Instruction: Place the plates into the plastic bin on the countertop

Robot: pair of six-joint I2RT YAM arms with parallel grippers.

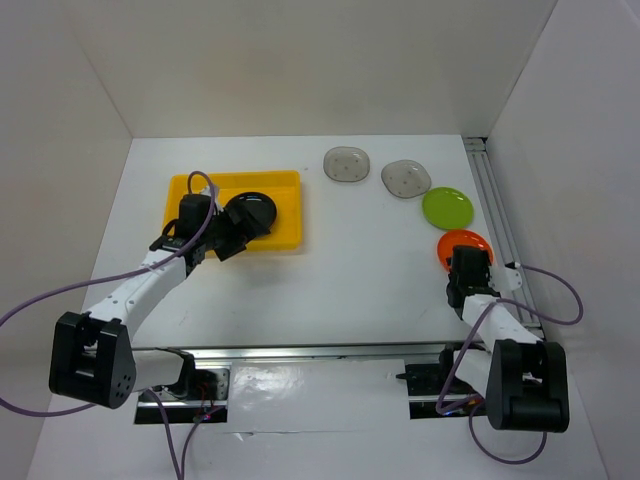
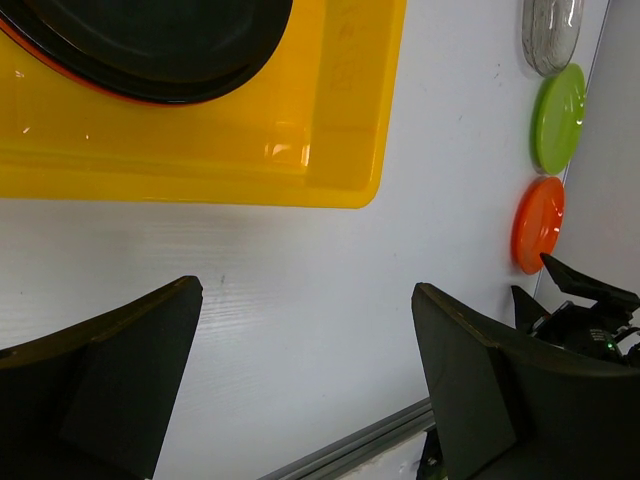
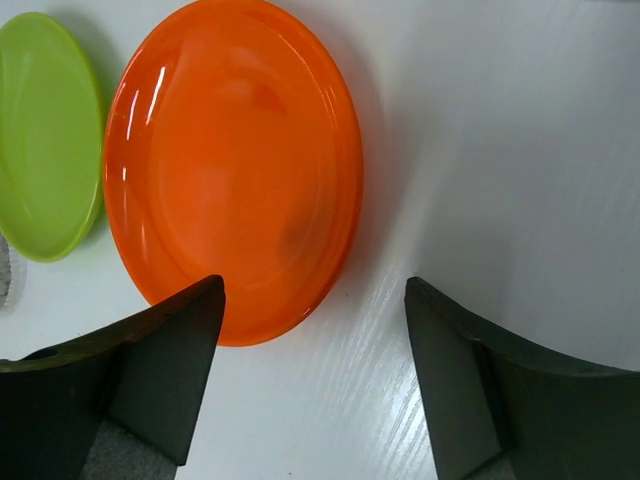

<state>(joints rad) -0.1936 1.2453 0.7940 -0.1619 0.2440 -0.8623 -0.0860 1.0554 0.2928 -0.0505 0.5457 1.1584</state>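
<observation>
The yellow plastic bin [image 1: 283, 233] sits at the back left of the white countertop [image 1: 350, 280], with a black plate [image 1: 255, 210] inside it. In the left wrist view the black plate [image 2: 150, 45] takes up only part of the bin [image 2: 250, 150]; a thin red edge shows beneath it. My left gripper [image 1: 228, 243] hangs open over bare countertop just in front of the bin [image 2: 305, 340]. On the right lie two grey plates [image 1: 346, 163] [image 1: 405, 178], a green plate [image 1: 447, 206] and an orange plate [image 1: 462, 241]. My right gripper [image 3: 315, 330] is open, its left finger over the orange plate's [image 3: 230, 170] near rim, nothing held.
White walls enclose the countertop on three sides. A metal rail [image 1: 500, 215] runs along the right edge close to the green and orange plates. Another rail [image 1: 300, 350] runs along the near edge by the arm bases. The green plate [image 3: 45, 135] lies right beside the orange one.
</observation>
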